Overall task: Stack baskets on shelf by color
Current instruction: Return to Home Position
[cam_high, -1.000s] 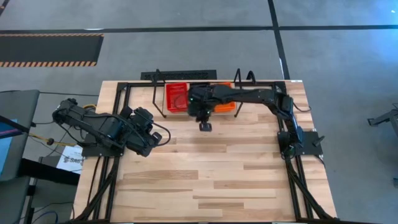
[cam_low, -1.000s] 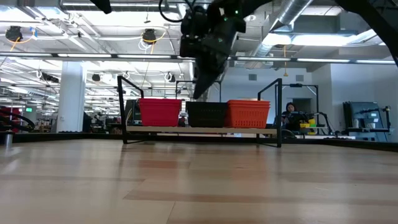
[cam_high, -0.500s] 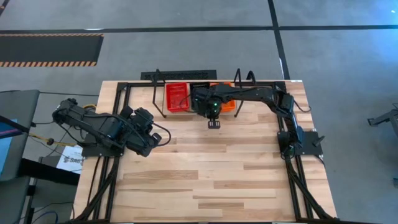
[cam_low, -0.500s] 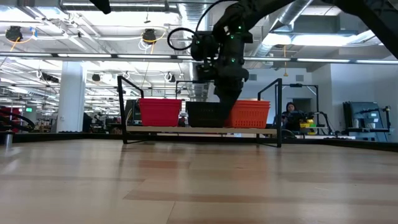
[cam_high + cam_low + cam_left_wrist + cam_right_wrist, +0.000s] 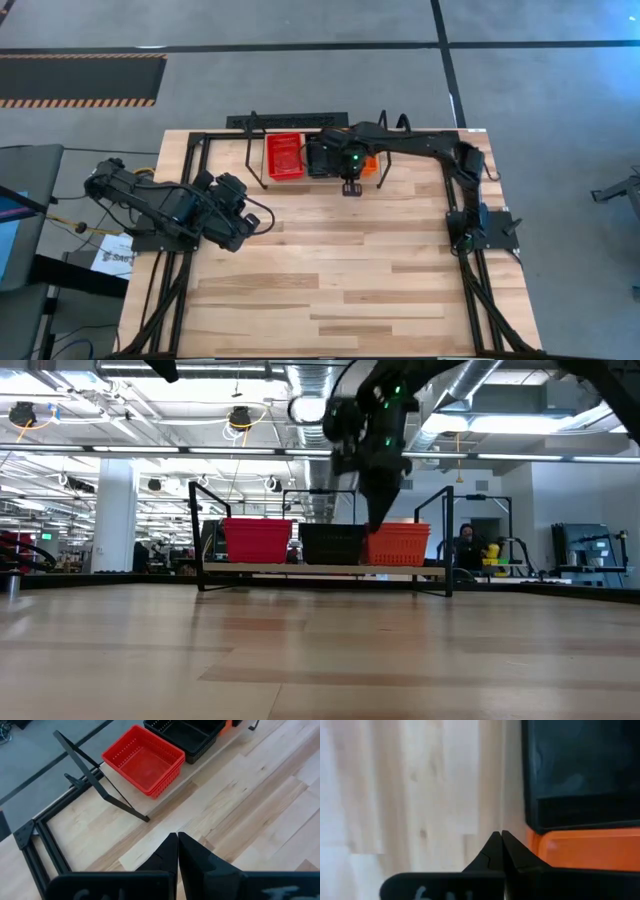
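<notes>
As right end effector (image 5: 351, 188) drifts rightward (pinched closed), baskets (image 5: 284, 157) unmoved

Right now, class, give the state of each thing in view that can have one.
red baskets: nested, upright, at the shelf's end nearer the left arm.
black baskets: upright, mid-shelf.
orange baskets: upright, at the other end.
shelf: standing level, loaded.
left gripper: shut, empty, away from the shelf.
right gripper: shut, empty, by the black and orange baskets.
</notes>
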